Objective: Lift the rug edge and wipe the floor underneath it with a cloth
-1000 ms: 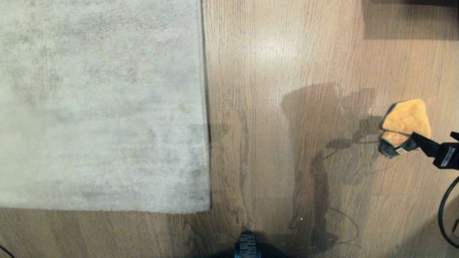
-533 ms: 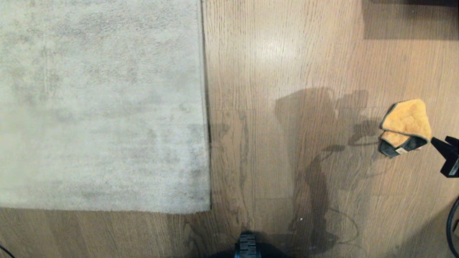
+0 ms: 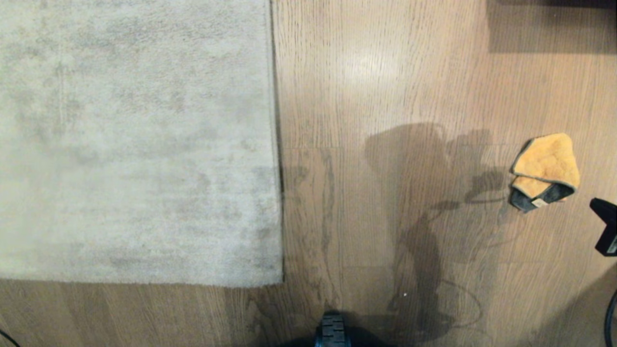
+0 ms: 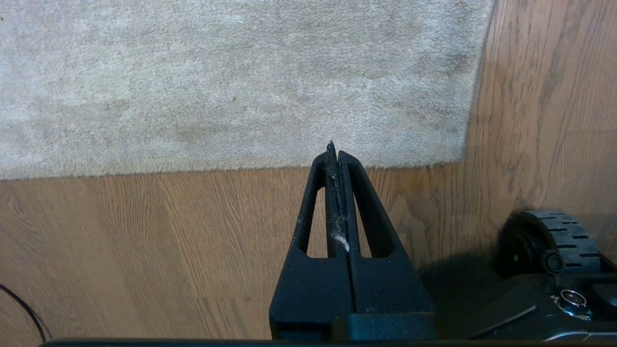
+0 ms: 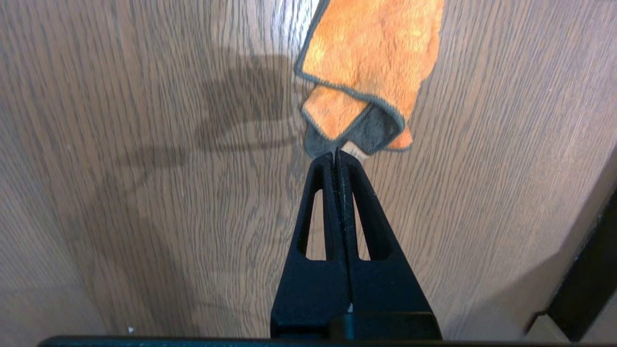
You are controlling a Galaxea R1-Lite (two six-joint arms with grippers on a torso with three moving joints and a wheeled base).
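While the cloth lay loose on the floor, both grippers were closed empty; the right gripper needed reopening to grasp it.

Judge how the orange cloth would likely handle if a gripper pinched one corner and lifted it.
The cloth lies folded over itself on the floor, so it is probably floppy and would drape or unfold when lifted. Its fuzzy pile suggests a secure pinch, not a slippery one. It looks thin, so likely light, and apt to drag along if pushed.
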